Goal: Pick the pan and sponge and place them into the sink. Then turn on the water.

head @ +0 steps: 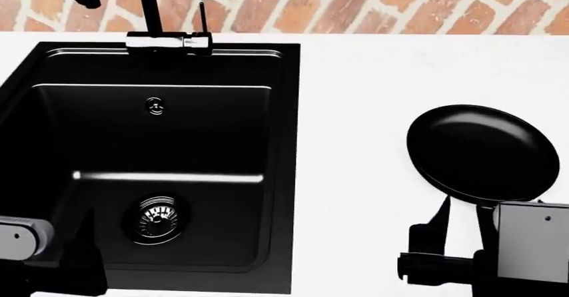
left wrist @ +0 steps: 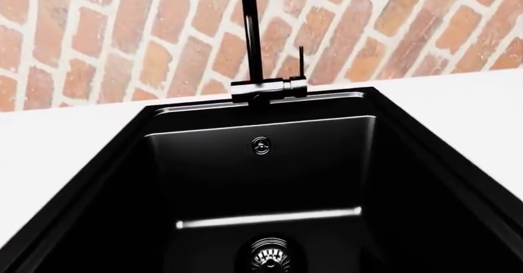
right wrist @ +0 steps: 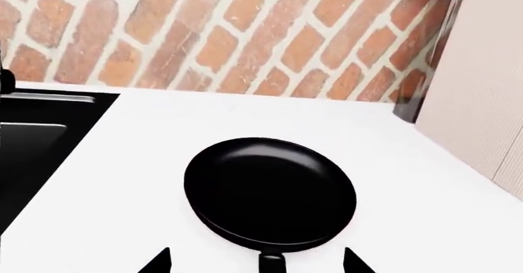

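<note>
A: Pan [head: 484, 152] position?
B: On the worktop [head: 356, 110], well right of the sink [head: 280, 177], handle toward the right gripper [right wrist: 257, 262].
A: Gripper state?
B: Spread, straddling the handle, likely lining up a grasp. Left gripper: cannot tell. Sponge unseen.

A kitchen, going by the big black sink [head: 284, 177] with a tap [left wrist: 249, 40] set in a white counter [head: 374, 110], a red brick wall [right wrist: 204, 34] behind, a pan [right wrist: 270, 190] nearby.
</note>
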Tool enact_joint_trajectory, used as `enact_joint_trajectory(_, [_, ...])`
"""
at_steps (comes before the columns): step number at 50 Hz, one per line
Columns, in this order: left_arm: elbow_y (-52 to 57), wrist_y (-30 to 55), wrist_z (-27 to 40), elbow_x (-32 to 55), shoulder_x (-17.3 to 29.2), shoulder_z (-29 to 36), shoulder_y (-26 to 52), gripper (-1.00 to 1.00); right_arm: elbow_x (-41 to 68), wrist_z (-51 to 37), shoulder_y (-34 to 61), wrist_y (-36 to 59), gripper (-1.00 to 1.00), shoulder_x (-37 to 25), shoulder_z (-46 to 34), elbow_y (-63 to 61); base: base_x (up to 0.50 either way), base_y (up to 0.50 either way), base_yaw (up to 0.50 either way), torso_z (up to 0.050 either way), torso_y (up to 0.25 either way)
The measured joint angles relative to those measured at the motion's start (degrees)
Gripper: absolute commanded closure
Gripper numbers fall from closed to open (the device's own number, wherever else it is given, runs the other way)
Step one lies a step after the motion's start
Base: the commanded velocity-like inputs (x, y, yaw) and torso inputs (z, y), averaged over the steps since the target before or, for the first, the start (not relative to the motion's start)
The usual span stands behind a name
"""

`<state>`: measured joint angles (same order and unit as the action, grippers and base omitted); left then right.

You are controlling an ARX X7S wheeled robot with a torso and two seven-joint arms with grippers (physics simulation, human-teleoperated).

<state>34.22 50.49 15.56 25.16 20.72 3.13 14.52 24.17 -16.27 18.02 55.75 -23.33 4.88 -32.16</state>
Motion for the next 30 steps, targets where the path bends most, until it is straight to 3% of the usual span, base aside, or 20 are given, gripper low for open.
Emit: enact_joint_trajectory(30, [-1.2,-1.7,0.0,0.3,0.4,-0.3,-1.2,-1.00,3.6,3.4,14.8,16.1,-1.00,-4.7,-5.4,14.1,0.00,0.00,0.00,0.000,0.000])
